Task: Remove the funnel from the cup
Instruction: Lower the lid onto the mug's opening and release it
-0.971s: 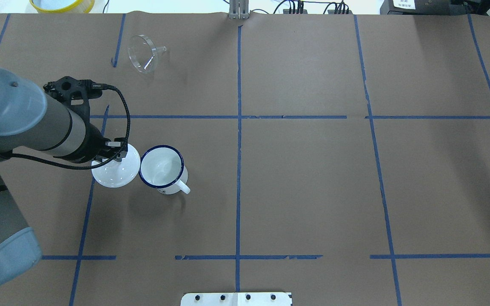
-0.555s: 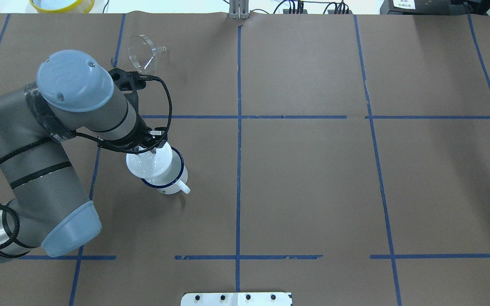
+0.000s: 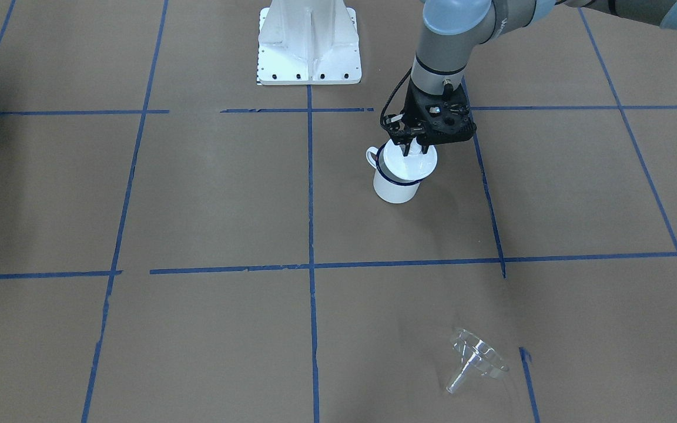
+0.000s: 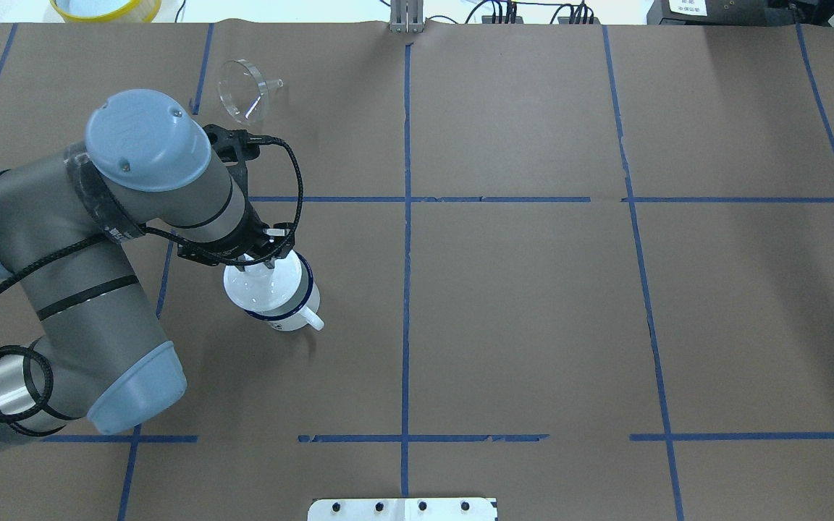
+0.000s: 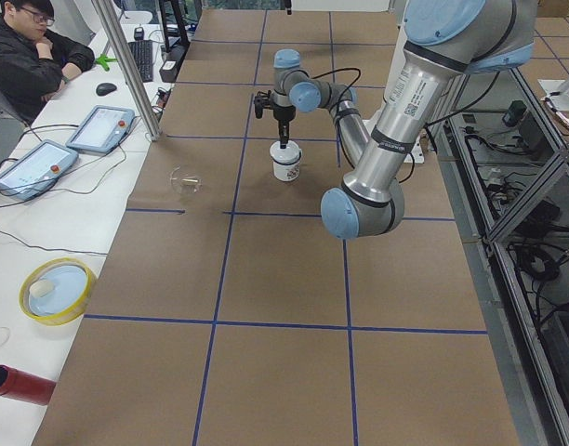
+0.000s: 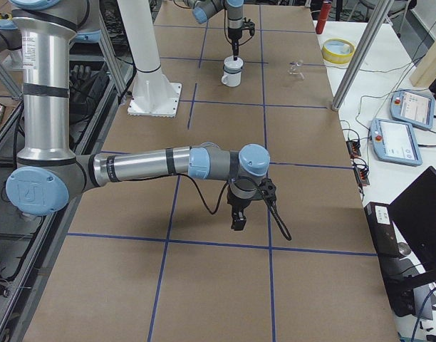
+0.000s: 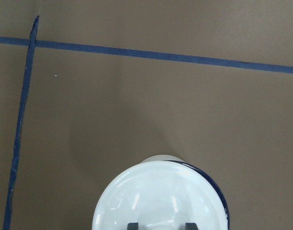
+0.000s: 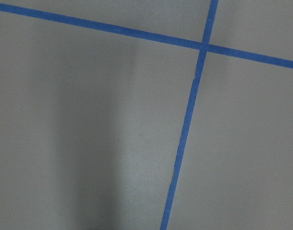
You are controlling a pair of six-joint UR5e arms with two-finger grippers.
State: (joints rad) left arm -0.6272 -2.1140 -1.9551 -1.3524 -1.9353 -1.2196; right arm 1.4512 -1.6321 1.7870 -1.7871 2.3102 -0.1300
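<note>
Left of centre in the overhead view, one white enamel cup [image 4: 288,318] with a dark blue rim and a small loop handle stands upright on the brown paper worktop [image 4: 518,304]. Blue tape lines mark the paper into squares.

Over the cup's mouth is one white round lid [image 4: 263,288] with a knob. It is set a little toward the upper left, so an arc of blue rim shows at the lower right. Whether the lid touches the rim or hangs just above it cannot be told.

The left fingers [image 7: 133,225] point straight down and are closed on the lid's knob. Their two dark tips show at the bottom edge of the left wrist view, one on either side of the knob.

One clear transparent funnel [image 4: 243,90], with a wide cone and a short narrow spout, lies on its side in the upper left of the overhead view. It is well apart from the cup, with its spout pointing right. In the front-facing view it lies at the lower right.

The right fingers [image 6: 236,222] hang above the worktop in the middle of the right side view. How far open they are cannot be told. The right wrist view shows only brown paper and two crossing tape lines.

One yellow-rimmed dish [image 4: 106,7] sits past the worktop's top left edge in the overhead view.
</note>
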